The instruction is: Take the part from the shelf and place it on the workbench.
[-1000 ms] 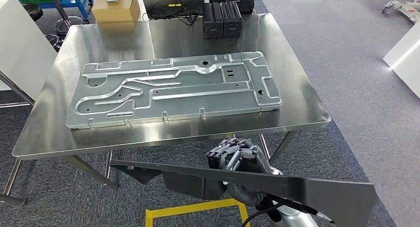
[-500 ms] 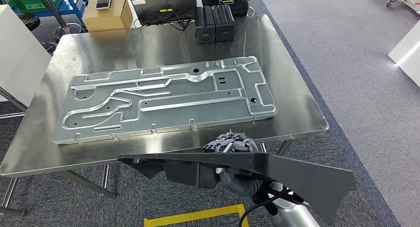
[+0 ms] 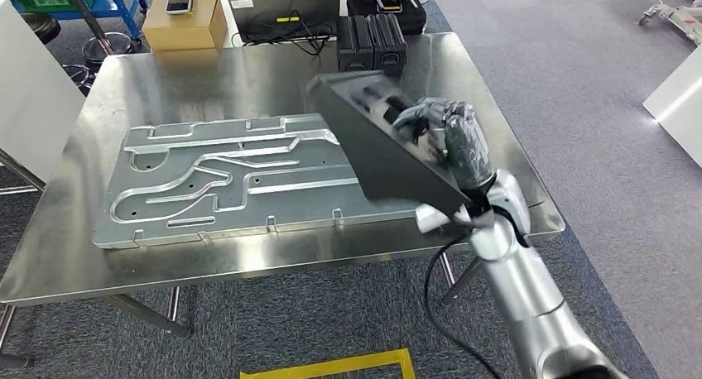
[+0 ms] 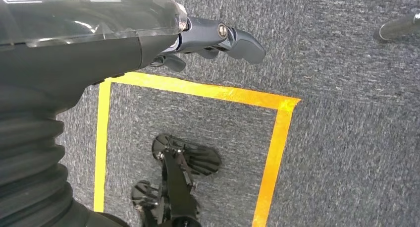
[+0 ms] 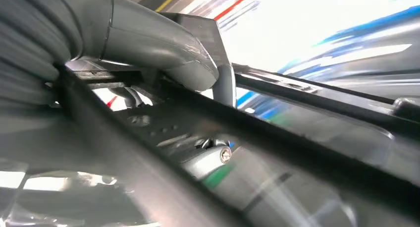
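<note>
My right hand [image 3: 447,139] grips a long dark grey plastic part [image 3: 372,143] and holds it tilted above the right half of the steel workbench [image 3: 108,255]. The part hangs over the right end of a large stamped metal panel [image 3: 207,180] that lies flat on the bench. In the right wrist view the thumb [image 5: 163,48] presses on the dark part [image 5: 277,138] close to the lens. My left hand [image 4: 213,38] hangs over the carpet with its fingers slightly curled and nothing in them.
Two black boxes [image 3: 371,41] stand at the bench's far edge, with a cardboard box [image 3: 184,25] and cables behind. Yellow floor tape [image 4: 208,90] marks a square on the grey carpet. A white cabinet [image 3: 33,89] stands to the left.
My right arm has carried the dark part from in front of the bench's front edge to over the bench's right half, and the part has swung from lying level to pointing away. The camera shifted slightly.
</note>
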### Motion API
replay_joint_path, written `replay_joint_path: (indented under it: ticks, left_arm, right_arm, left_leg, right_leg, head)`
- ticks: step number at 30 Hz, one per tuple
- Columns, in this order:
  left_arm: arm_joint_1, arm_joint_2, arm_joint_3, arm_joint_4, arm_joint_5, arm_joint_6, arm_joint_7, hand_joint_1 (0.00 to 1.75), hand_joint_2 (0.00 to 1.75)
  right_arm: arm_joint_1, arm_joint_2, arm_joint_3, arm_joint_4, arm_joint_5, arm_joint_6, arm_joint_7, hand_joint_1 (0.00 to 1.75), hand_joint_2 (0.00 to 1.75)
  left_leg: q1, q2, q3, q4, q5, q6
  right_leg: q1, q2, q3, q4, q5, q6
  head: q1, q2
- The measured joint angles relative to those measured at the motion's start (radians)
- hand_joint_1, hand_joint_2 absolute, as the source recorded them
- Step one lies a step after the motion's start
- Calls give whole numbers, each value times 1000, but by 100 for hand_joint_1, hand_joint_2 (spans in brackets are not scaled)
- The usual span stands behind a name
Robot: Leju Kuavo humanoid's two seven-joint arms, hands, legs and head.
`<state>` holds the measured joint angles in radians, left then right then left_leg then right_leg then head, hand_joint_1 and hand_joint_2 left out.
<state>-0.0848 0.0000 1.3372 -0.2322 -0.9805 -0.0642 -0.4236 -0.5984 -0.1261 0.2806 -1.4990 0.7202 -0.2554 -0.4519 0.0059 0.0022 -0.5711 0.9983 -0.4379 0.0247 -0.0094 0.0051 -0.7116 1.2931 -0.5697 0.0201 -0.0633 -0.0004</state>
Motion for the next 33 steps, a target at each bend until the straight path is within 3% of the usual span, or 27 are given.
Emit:
replay_joint_path:
  ticks: [2,4,9,10,12,13,14,15,16,18,19,20,24,26,28,29,30,31,33]
  left_arm:
    - [-1,-1,-5,0,-10,-3,-5,0,175]
    - [-3,-1,-11,0,-16,-5,-9,0,175]
    - [-8,0,-19,0,-19,-10,-17,0,175]
    - [-9,0,-19,0,-18,-11,-21,0,175]
    - [-10,0,-19,0,-18,-14,-30,0,175]
    - [-10,0,-20,0,-18,-16,-35,0,175]
    - [-10,0,-20,1,-18,-18,-39,0,175]
    - [-10,0,-20,1,-18,-20,-43,0,175]
    - [-11,0,-20,1,-18,-21,-47,0,175]
    - [-12,0,-20,1,-18,-21,-51,0,175]
    - [-13,0,-20,1,-18,-21,-52,0,175]
    - [-14,0,-20,2,-19,-20,-53,0,175]
    - [-17,-1,-22,2,-26,-15,-53,0,175]
    - [-21,-3,-26,2,-31,-14,-54,0,175]
    - [-28,-5,-32,2,-35,-14,-56,0,175]
    - [-30,-6,-36,2,-37,-14,-57,0,175]
    - [-31,-7,-40,2,-38,-14,-58,0,175]
    - [-32,-7,-43,2,-40,-14,-59,0,175]
    - [-34,-9,-46,2,-43,-12,-60,0,175]
  right_arm:
    - [-124,-26,-16,155,208,-84,90,173,175]
    - [-232,-43,-18,293,335,-113,142,173,175]
    - [-408,-40,23,580,573,-82,208,173,175]
    - [-436,-31,43,636,618,-64,222,173,175]
    - [-480,-5,90,744,691,-26,241,173,175]
    - [-492,8,116,796,715,-9,245,173,175]
    - [-497,20,137,840,730,4,245,173,175]
    - [-499,32,156,880,740,14,245,173,175]
    - [-498,45,172,916,746,21,245,173,175]
    - [-499,65,194,969,750,29,245,173,175]
    - [-501,73,203,991,751,32,245,173,175]
    - [-503,79,212,1010,752,38,246,173,175]
    - [-496,106,240,1069,756,57,273,173,175]
    - [-487,125,246,1091,752,52,306,173,175]
    - [-474,146,247,1112,743,44,339,86,87]
    - [-467,156,247,1119,738,39,355,43,44]
    - [-463,165,247,1126,733,33,370,0,0]
    - [-462,174,246,1131,728,25,384,0,0]
    - [-469,188,243,1137,718,7,411,0,0]
  left_leg:
    - [0,-3,7,4,-7,-4]
    - [-4,-4,5,9,-13,-11]
    - [-5,-6,-5,31,-32,-37]
    - [-4,-5,-25,72,-53,-43]
    - [-2,-5,-96,204,-106,-50]
    - [-1,-5,-135,268,-123,-53]
    - [-1,-5,-160,300,-121,-53]
    - [-1,-5,-167,294,-99,-52]
    - [-1,-5,-154,247,-59,-49]
    - [-4,-6,-97,106,22,-38]
    - [-7,-6,-73,51,41,-32]
    - [-10,-7,-60,22,46,-27]
    - [-7,-6,-46,0,39,-11]
    - [-3,-4,-38,-8,39,-3]
    - [-3,-3,-35,-8,35,2]
    - [-3,-3,-34,-7,33,3]
    - [-3,-4,-32,-5,30,2]
    - [-3,-5,-30,-2,26,1]
    - [-4,-7,-26,7,16,-6]
  right_leg:
    - [-2,-1,42,-130,92,-3]
    - [1,-2,85,-245,143,-9]
    - [0,0,98,-277,143,-34]
    - [-2,0,101,-280,142,-39]
    - [-1,0,105,-280,138,-47]
    - [1,1,107,-280,136,-48]
    - [2,1,110,-280,133,-49]
    - [4,1,115,-280,129,-50]
    - [5,1,121,-280,125,-49]
    - [8,1,134,-280,114,-46]
    - [9,1,137,-279,110,-43]
    - [10,1,137,-280,108,-39]
    - [10,0,134,-269,94,-20]
    - [8,0,93,-186,52,-13]
    - [5,0,15,-48,0,-8]
    - [3,-1,-17,-1,-7,-6]
    - [1,-1,-32,11,6,-5]
    - [-1,-1,-25,-20,38,-6]
    - [-2,-3,29,-154,118,-11]
  head:
    - [0,0]
    - [0,0]
    - [0,0]
    - [0,0]
    - [0,0]
    - [0,0]
    - [0,0]
    - [0,0]
    - [0,0]
    - [0,0]
    - [0,0]
    - [0,0]
    - [0,0]
    - [0,0]
    - [0,0]
    - [0,0]
    - [0,0]
    - [0,0]
    - [0,0]
